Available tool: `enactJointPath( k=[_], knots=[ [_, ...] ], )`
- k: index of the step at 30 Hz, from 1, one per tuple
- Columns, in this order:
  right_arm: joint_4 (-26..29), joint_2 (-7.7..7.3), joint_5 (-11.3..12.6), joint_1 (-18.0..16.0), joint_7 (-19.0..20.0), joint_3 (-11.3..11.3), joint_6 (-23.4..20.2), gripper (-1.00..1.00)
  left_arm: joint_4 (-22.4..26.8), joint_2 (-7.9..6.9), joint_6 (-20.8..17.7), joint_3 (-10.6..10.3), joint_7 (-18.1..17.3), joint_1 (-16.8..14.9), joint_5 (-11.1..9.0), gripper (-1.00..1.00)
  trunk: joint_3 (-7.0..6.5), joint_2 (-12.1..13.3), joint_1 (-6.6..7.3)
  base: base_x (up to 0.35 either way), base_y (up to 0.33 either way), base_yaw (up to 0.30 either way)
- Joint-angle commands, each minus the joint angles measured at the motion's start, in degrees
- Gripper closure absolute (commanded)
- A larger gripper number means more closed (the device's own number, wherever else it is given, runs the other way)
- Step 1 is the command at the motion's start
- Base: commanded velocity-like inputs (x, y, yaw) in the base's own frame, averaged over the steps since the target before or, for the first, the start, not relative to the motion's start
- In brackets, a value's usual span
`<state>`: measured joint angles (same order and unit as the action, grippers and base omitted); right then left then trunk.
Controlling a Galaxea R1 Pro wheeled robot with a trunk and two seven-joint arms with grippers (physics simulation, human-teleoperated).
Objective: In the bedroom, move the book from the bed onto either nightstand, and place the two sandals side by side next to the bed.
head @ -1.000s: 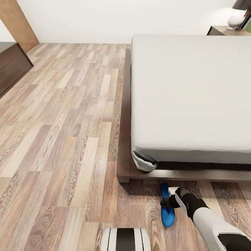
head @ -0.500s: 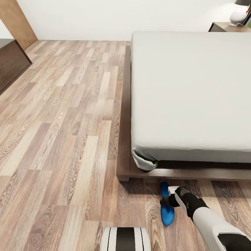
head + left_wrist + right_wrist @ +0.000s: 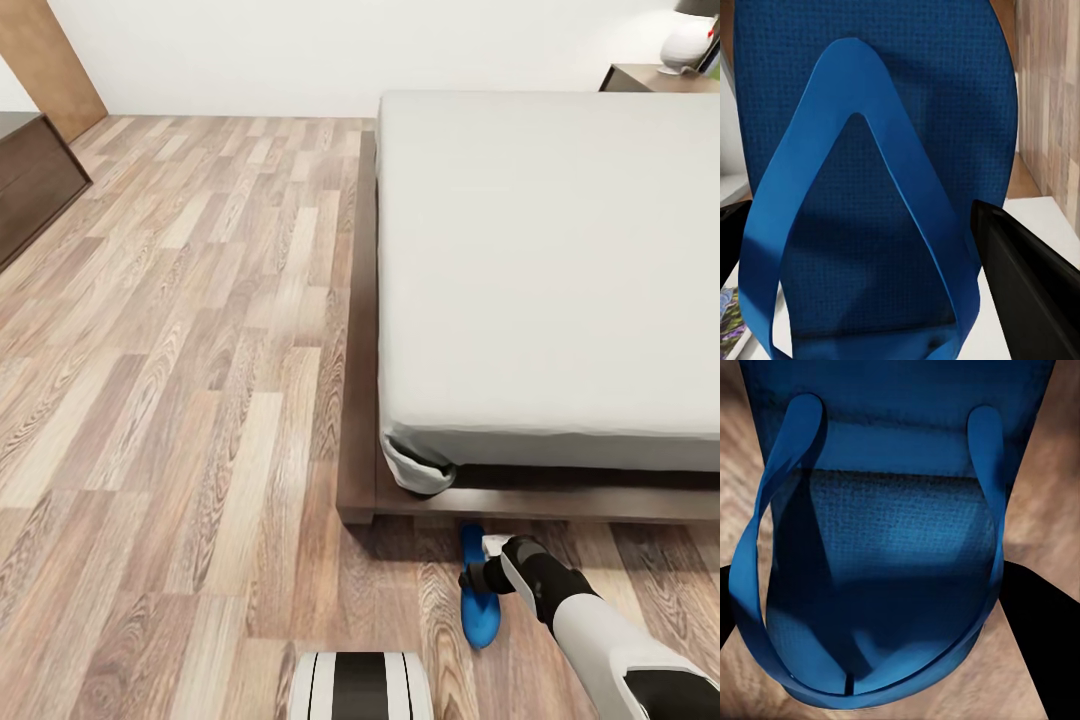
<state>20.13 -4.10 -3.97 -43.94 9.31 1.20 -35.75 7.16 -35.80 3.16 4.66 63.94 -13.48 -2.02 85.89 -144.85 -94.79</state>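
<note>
A bright blue sandal (image 3: 480, 606) hangs low over the wood floor just in front of the bed's (image 3: 550, 260) foot corner, with my right gripper (image 3: 472, 580) shut on it. In the right wrist view this sandal (image 3: 900, 532) sits strap side up between the dark fingers of the gripper (image 3: 881, 622). The left wrist view has the second blue sandal (image 3: 900, 97) close up, and my left gripper (image 3: 870, 255) is shut on it, a black finger (image 3: 1020, 285) pressing each side. A nightstand (image 3: 655, 78) stands at the bed's far corner. A corner of the book shows at the lower left of the left wrist view.
A white lamp (image 3: 688, 42) stands on the nightstand. A long dark brown cabinet (image 3: 30, 185) lines the left wall beside a tan wooden panel (image 3: 55, 60). Wood floor (image 3: 200, 380) stretches left of the bed frame (image 3: 357, 400). My base (image 3: 360, 685) shows at the bottom edge.
The whole picture has shifted a little, so the camera moved. The right arm and its sandal keep the same place in the view.
</note>
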Motion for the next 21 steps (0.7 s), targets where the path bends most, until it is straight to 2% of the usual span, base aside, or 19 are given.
enactJointPath(
  k=[1,21],
  knots=[
    [0.1,-0.03,-0.4,0.0,0.4,0.1,-0.3,1.00,0.1,0.01,0.3,0.2,0.0,0.0,-0.2,1.00,0.03,0.0,-0.01,0.122,0.057,0.000],
    [0.0,-0.10,-0.4,0.0,0.4,0.1,-0.2,1.00,0.1,0.03,0.2,0.3,0.0,1.0,-0.2,1.00,0.03,0.0,-0.01,0.029,0.005,0.000]
  ],
)
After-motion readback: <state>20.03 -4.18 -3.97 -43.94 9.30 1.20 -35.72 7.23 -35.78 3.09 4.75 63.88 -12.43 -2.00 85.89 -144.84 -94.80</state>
